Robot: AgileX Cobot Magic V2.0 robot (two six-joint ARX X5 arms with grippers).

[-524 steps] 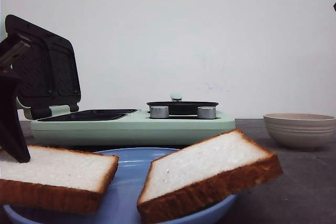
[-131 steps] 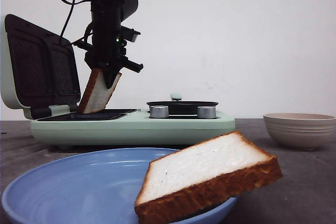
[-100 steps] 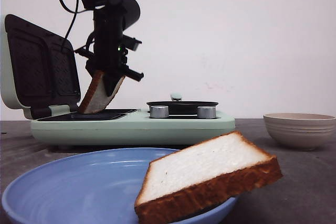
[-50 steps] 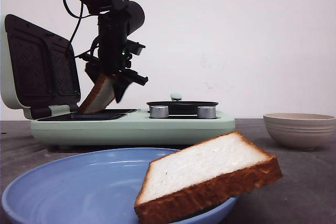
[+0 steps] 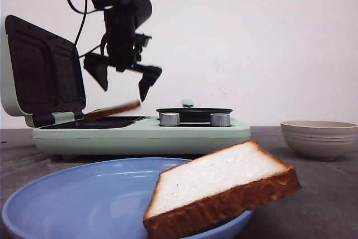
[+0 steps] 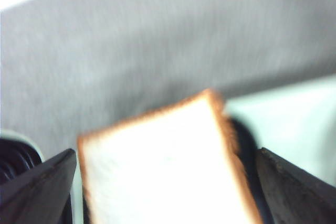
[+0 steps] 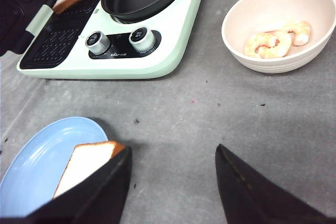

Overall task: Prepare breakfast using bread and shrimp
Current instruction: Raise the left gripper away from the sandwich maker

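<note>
Left pincer (image 5: 123, 82) hangs above the grill side of the mint-green breakfast maker (image 5: 140, 132), its two dark fingers (image 5: 149, 79) spread wide apart with nothing between them. Directly beneath it, one bread slice (image 5: 113, 110) is tilted low over the ridged grill plate (image 5: 95, 122), its far end at about 3 o'clock raised and blurred; whether it rests fully on the plate cannot be determined. From the left wrist camera the same slice (image 6: 165, 163) fills the space between the two finger tips, white face up, crust edge visible, not touched by either finger. The grill lid (image 5: 45, 71) stands open and upright at 9 o'clock of the appliance. A black round pan (image 5: 194, 114) sits on the appliance's other half, with two metal knobs (image 5: 169, 119) on the front face. The second bread slice (image 5: 221, 188) lies tilted against the 3 o'clock rim of the blue plate (image 5: 67, 205) on the grey counter (image 5: 313, 194), overhanging that rim. A beige bowl (image 7: 278, 24) stands on the counter at 3 o'clock of the appliance, well apart from the plate, and holds the shrimp (image 7: 273, 40), pale orange curled pieces. Right pincer (image 7: 173, 182) is well clear of all items above the counter, its fingers parted and empty, near the plate.
</note>
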